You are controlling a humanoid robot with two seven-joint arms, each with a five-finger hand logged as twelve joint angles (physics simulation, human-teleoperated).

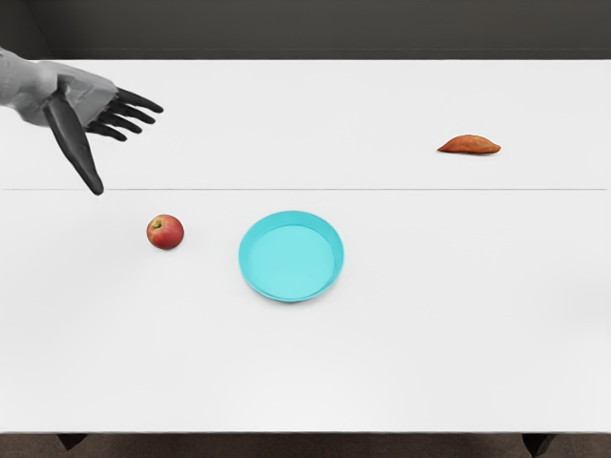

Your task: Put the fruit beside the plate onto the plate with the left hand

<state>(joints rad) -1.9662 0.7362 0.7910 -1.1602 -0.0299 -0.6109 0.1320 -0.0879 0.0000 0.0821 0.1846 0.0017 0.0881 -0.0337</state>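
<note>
Well, up at the far left: left hand (pixel 91 110) coming in from the picture's left edge, spread wide, gripping nothing, touching nothing. Dark fingers (pixel 134 107) fanned out toward the right, each apart from its neighbour; long thumb (pixel 78 151) angled down and a little right, splayed well away from the rest. Apparently raised above the white table (pixel 430 343), though hard to judge the height. Down and to the right of that thumb tip, near but clearly apart from it: red apple (pixel 165 232), upright on the table, stem dimple on top. Further right, near the apple with a strip of bare table between them: turquoise plate (pixel 245 260), round, shallow-rimmed, sitting flat. So, apple beside the plate, not on it. Way off toward the far right, well apart from plate and hand alike: orange-brown sweet potato (pixel 469 145), lying flat on its long side. Faint seam line (pixel 401 189) running across the table behind the plate.
</note>
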